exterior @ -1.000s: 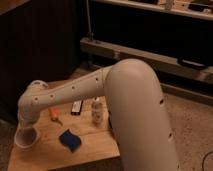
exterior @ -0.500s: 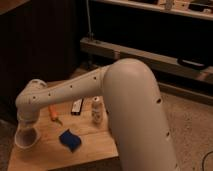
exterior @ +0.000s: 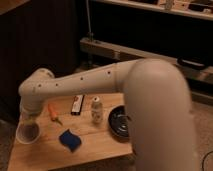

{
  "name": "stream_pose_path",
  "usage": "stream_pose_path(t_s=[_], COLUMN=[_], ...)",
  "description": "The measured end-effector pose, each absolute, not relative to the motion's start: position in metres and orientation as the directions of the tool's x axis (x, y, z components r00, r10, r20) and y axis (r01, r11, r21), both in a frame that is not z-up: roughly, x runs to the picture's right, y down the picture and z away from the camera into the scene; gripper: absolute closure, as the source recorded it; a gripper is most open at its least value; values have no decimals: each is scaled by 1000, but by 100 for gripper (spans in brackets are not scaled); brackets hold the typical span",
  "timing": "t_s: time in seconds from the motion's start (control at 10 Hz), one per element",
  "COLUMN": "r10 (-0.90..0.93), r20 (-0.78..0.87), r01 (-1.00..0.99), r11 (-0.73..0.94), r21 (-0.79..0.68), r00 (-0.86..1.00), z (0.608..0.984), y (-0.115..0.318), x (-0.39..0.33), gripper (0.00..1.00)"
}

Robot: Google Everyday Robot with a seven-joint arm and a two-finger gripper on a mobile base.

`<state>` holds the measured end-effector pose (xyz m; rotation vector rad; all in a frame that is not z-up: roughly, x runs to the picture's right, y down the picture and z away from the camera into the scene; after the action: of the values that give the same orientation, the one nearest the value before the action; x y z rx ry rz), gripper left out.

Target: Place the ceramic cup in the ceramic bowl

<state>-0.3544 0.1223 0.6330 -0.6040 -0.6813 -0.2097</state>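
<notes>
The white ceramic cup (exterior: pixel 27 133) is at the left end of the wooden table (exterior: pixel 100 145), its round rim facing up. My gripper (exterior: pixel 30 119) hangs tilted down from the white arm (exterior: pixel 85 82) and is right over the cup's far rim, touching or very close to it. The glossy black ceramic bowl (exterior: pixel 119 122) sits on the right part of the table. Its right side is hidden behind my arm's large white body (exterior: pixel 160 115). The bowl is well to the right of the cup and gripper.
Between cup and bowl stand a small white shaker (exterior: pixel 96 110), a blue sponge (exterior: pixel 70 140), an orange tool (exterior: pixel 53 111) and a black-and-white bar (exterior: pixel 77 104). Dark shelving (exterior: pixel 150 30) rises behind the table. The table's left edge is just beside the cup.
The cup and the gripper above it have shifted slightly to the right. The other objects on the table have not moved.
</notes>
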Motion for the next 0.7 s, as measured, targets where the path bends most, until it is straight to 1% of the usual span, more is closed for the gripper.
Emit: stream_pose_path(t_s=[0.2,0.4,0.5,0.7], r10=[21,37,51,110], r20=[646,632,616,560], r01=[366,344,321,237], r11=[810,814,818,827], r21=[-459,-468,-477,-510], r00=[763,774,786,821], z=[596,576,573,581], y=[100,84,77,56], x=[-322,-282,-259,-207], gripper=[100,100,100,100])
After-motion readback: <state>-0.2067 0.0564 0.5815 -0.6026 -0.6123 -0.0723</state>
